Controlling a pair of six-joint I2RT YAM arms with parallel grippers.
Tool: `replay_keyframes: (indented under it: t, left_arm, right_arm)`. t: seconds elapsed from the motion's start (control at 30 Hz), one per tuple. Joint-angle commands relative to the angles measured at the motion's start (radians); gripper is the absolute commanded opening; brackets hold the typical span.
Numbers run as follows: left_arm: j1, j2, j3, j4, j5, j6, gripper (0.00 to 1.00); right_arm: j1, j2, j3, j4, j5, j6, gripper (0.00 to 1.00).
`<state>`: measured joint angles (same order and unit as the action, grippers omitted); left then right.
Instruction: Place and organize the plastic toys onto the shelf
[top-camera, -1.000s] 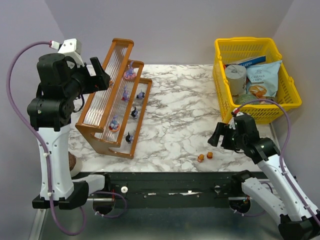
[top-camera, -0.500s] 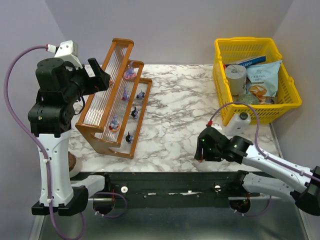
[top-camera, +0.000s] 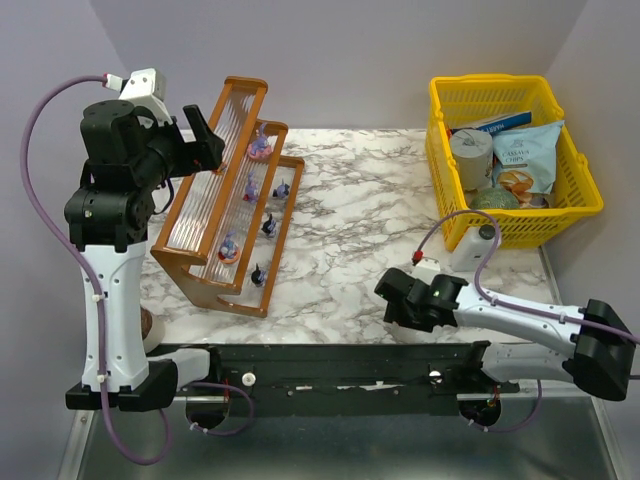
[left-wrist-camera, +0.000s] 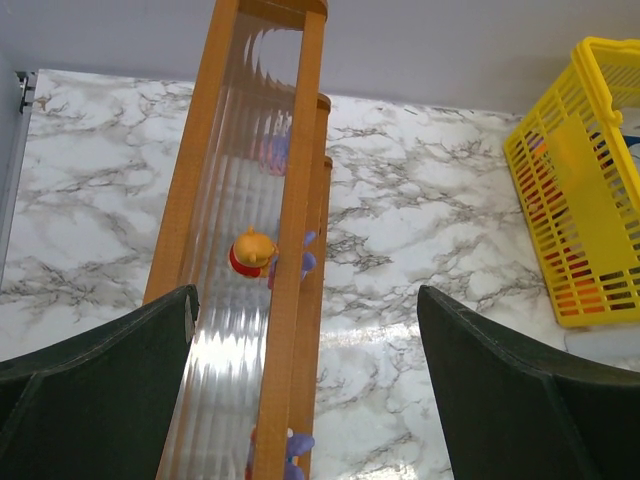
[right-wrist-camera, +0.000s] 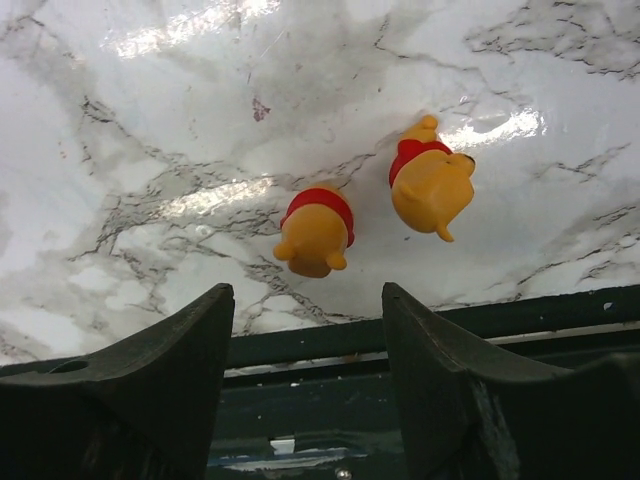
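Your right fingers (right-wrist-camera: 170, 370) stand apart, nothing between them. The right gripper (right-wrist-camera: 305, 300) has swung down low over the marble table (right-wrist-camera: 120, 150), with two orange toys (right-wrist-camera: 315, 232) lying just ahead, so a pick looks close. Your left gripper (left-wrist-camera: 307, 300) hovers wide open above the shelf (left-wrist-camera: 290, 200).

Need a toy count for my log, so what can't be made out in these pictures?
1. Top view: the two orange-and-red plastic bear figurines are hidden under the right arm; only the right wrist view shows them.
2. Top view: the tiny purple and dark figurines on the stepped wooden shelf are too small to identify.
3. Left wrist view: the shelf's lower end is cut off by the bottom edge and the left jaws.
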<state>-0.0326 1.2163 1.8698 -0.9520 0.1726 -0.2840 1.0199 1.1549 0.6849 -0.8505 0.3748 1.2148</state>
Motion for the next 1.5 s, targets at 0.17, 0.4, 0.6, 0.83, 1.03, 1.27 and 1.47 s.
replay_keyframes:
  t: [0.17, 0.4, 0.6, 0.83, 1.03, 1.27, 1.47]
  left_arm:
    - [0.007, 0.008, 0.011, 0.045, 0.033, 0.025, 0.99]
    - [0.005, 0.008, 0.008, 0.055, 0.036, 0.032, 0.99]
    - [0.003, 0.005, 0.0, 0.058, 0.035, 0.037, 0.99]
    - [-0.009, -0.001, -0.012, 0.052, 0.015, 0.048, 0.99]
    - [-0.015, -0.008, -0.021, 0.052, 0.004, 0.052, 0.99]
    - [-0.016, -0.015, -0.043, 0.052, -0.001, 0.059, 0.99]
    - [-0.016, -0.017, -0.044, 0.053, -0.007, 0.062, 0.99]
  right_arm:
    - [0.006, 0.117, 0.001, 0.079, 0.099, 0.041, 0.67]
    - [0.005, 0.166, 0.005, 0.122, 0.134, 0.008, 0.64]
    - [0.005, 0.212, 0.001, 0.133, 0.131, 0.031, 0.59]
    - [0.003, 0.218, 0.007, 0.13, 0.138, 0.029, 0.51]
    - [0.005, 0.216, 0.03, 0.152, 0.159, -0.044, 0.35]
    - [0.005, 0.209, 0.102, 0.261, 0.105, -0.402, 0.13]
    - [0.005, 0.187, 0.275, 0.24, 0.0, -0.751, 0.04]
